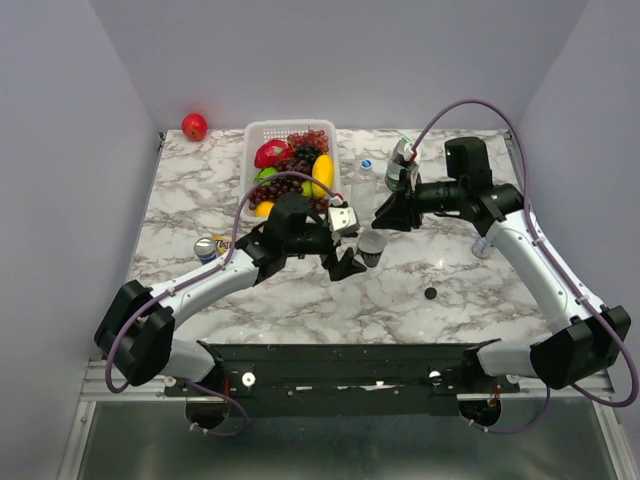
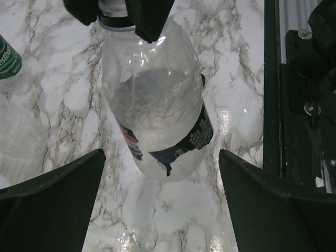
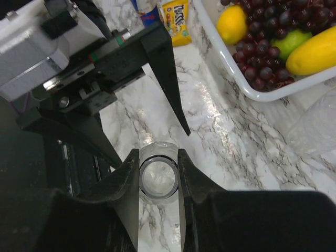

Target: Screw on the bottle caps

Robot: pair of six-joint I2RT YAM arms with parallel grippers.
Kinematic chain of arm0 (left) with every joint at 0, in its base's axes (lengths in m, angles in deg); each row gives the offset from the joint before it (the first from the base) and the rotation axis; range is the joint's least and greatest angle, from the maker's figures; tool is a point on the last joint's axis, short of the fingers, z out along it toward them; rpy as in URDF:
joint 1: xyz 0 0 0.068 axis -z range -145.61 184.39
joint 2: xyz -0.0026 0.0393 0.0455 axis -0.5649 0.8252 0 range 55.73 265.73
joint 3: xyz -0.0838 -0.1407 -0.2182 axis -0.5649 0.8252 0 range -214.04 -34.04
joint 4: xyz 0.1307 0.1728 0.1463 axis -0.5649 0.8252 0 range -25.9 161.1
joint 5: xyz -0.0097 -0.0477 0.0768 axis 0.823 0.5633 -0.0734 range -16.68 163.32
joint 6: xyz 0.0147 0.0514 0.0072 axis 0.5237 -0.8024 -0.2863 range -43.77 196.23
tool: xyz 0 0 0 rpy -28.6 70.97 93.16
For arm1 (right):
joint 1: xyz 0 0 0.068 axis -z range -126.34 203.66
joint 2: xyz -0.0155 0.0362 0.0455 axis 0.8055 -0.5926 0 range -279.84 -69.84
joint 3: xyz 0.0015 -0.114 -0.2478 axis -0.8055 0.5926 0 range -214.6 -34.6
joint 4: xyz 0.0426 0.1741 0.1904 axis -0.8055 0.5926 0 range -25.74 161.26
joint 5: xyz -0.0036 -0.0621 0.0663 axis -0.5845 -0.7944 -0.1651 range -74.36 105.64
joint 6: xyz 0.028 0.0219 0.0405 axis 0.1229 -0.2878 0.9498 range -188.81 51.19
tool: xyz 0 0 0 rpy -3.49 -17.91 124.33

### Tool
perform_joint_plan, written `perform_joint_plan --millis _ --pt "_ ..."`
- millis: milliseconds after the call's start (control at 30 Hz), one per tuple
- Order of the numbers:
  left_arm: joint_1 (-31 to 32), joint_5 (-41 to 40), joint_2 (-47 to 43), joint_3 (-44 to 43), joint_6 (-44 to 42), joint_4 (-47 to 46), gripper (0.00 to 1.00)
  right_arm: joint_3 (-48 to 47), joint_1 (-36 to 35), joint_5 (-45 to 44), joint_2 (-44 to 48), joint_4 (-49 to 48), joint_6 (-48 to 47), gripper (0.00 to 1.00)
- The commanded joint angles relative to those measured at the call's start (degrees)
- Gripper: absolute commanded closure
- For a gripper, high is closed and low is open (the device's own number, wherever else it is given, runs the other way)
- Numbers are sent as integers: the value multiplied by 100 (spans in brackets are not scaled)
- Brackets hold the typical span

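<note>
Right wrist view: right gripper (image 3: 157, 160) pinches the clear bottle (image 3: 157, 182), apparently uncapped; left gripper (image 2: 161, 157) gapes wide.

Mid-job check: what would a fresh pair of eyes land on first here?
The clear bottle in the middle, its neck pinched by the right gripper while the left gripper stands open around its body, not touching. Then the lone black cap lying loose nearer the arm bases, and the white basket of bright fruit at the back.
</note>
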Motion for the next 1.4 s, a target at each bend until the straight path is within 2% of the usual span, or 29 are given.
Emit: perform_joint_plan --millis 0,67,100,167,433,600,900,967,1000,1067,1100,1200,1267,1300,1333,1367 --pt "91 398 209 -289 335 -341 1 -147 -34 310 57 -575 343 96" --pt "108 469 262 -342 362 -324 1 116 -34 266 381 -1092 509 97" --pt "109 504 306 -359 344 -315 1 526 -34 231 539 -1765 780 98" --pt "117 522 350 -421 327 -271 1 741 -42 239 708 -2167 1081 98" --pt "126 645 543 -614 204 -122 13 741 -51 530 699 -1983 1099 98" --pt "126 706 596 -702 142 -69 14 706 -42 556 647 -1747 898 98" --pt "135 1005 701 -817 -104 37 33 680 -78 600 603 -1667 818 95" --pt "135 1032 710 -825 -122 37 40 662 -86 652 602 -1632 809 90" --pt "126 1006 702 -825 -139 45 41 619 -86 635 611 -1431 696 77" --pt "118 970 649 -773 -174 72 46 399 -78 391 672 -1237 581 63" --pt "109 944 588 -747 -200 107 46 320 -77 -90 803 -1062 563 52" --pt "4 891 334 -562 -315 256 49 -84 150 -420 893 -527 510 45" --pt "-110 839 193 -360 -403 370 60 -312 685 -192 805 -218 537 44" --pt "-146 769 61 -281 -446 397 65 -322 844 -61 770 166 223 43" --pt "-172 733 -10 -124 -534 501 78 -288 985 -85 769 370 -145 43" --pt "-173 663 -80 -44 -857 589 87 -191 986 -173 830 564 -584 42"
